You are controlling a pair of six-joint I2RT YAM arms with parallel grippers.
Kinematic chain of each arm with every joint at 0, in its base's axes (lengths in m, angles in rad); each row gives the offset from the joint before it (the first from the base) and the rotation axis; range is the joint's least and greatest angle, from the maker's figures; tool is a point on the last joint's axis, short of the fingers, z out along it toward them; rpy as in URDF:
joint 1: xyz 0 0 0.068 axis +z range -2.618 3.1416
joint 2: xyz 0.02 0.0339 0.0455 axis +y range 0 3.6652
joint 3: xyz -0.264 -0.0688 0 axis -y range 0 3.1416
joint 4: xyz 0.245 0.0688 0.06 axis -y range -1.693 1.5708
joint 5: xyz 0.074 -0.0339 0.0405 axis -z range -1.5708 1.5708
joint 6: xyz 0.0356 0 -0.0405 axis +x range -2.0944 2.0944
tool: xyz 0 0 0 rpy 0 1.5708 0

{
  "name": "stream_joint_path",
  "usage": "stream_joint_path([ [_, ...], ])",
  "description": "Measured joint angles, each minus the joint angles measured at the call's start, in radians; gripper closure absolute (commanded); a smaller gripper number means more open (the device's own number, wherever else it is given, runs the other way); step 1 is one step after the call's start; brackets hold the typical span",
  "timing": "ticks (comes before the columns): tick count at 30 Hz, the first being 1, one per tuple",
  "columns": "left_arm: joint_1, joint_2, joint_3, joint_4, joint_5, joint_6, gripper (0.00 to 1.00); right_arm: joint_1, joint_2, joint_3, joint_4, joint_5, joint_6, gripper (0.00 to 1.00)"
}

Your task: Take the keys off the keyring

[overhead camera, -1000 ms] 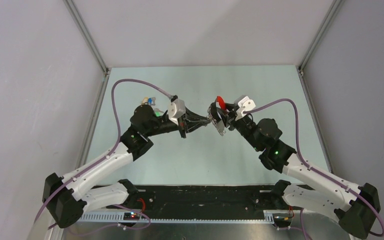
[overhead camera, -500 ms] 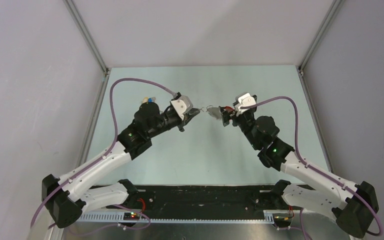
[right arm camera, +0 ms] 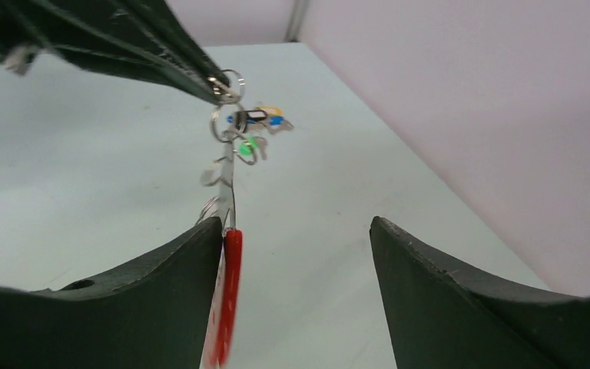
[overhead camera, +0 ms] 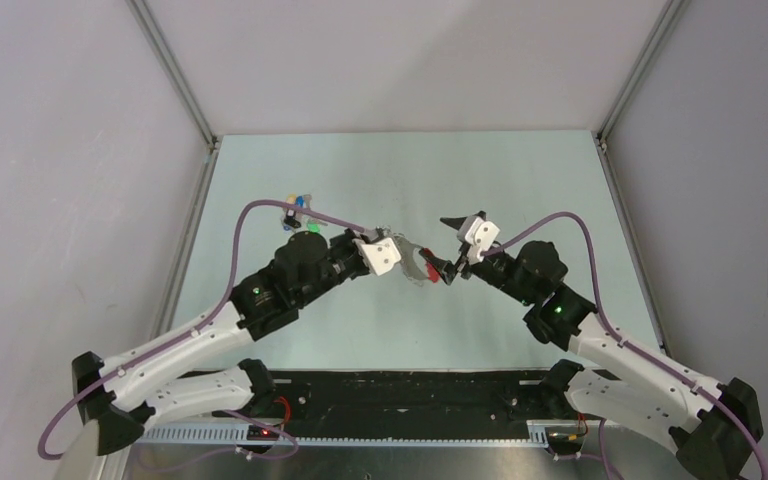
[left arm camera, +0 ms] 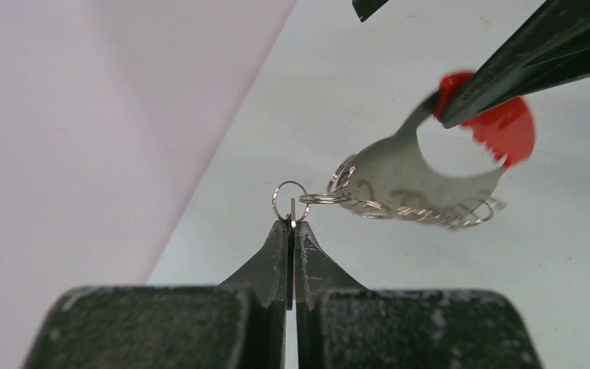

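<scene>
My left gripper (left arm camera: 291, 223) is shut on a thin key seen edge-on, held above the table (overhead camera: 380, 330). A small wire ring (left arm camera: 290, 198) on that key links to the keyring (left arm camera: 396, 166), a silver loop with a red part (left arm camera: 507, 129) and several wire rings. In the top view the keyring (overhead camera: 420, 268) hangs between both arms. My right gripper (right arm camera: 298, 223) is open, and the keyring's red part (right arm camera: 229, 292) leans against its left finger (right arm camera: 161, 284). Loose keys (overhead camera: 301, 203) with coloured heads lie at the table's left, also in the right wrist view (right arm camera: 260, 119).
A green-headed key (overhead camera: 312, 228) lies by my left arm's wrist. Grey walls close in the pale green table on the left (overhead camera: 60, 200) and right (overhead camera: 720, 200). Purple cables (overhead camera: 260, 210) arch over both arms.
My right gripper has moved toward the near side of the table. My right gripper has opened and let go of the keyring, which now hangs from the key in my left gripper.
</scene>
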Motion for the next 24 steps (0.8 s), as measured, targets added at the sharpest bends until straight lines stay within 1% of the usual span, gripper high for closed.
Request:
stream_joint_path([
  [6,-0.010,-0.067,-0.057,0.021,-0.021,0.049,1.00,-0.006,-0.011,0.000,-0.025,-0.205,-0.032,0.26],
  [8,-0.011,-0.083,-0.076,0.031,-0.029,0.050,1.00,-0.006,-0.014,0.000,-0.036,-0.269,-0.037,0.29],
  [11,-0.011,-0.094,-0.082,0.049,-0.026,0.048,1.00,-0.006,-0.013,0.000,-0.032,-0.329,-0.035,0.37],
  [12,-0.011,-0.097,-0.082,0.056,-0.023,0.048,1.00,-0.006,-0.011,0.000,-0.026,-0.342,-0.030,0.40],
  [13,-0.011,-0.099,-0.082,0.066,-0.016,0.048,1.00,-0.006,-0.008,0.000,-0.012,-0.357,-0.024,0.45],
  [15,-0.014,-0.102,-0.082,0.078,0.000,0.048,1.00,-0.006,0.008,0.000,0.022,-0.376,-0.008,0.50],
  [19,-0.024,-0.109,-0.097,0.085,0.050,0.048,1.00,-0.006,0.043,0.000,0.069,-0.391,0.026,0.55],
  [24,-0.048,-0.108,-0.106,0.085,0.084,0.047,1.00,-0.004,0.048,0.000,0.112,-0.405,0.058,0.60],
])
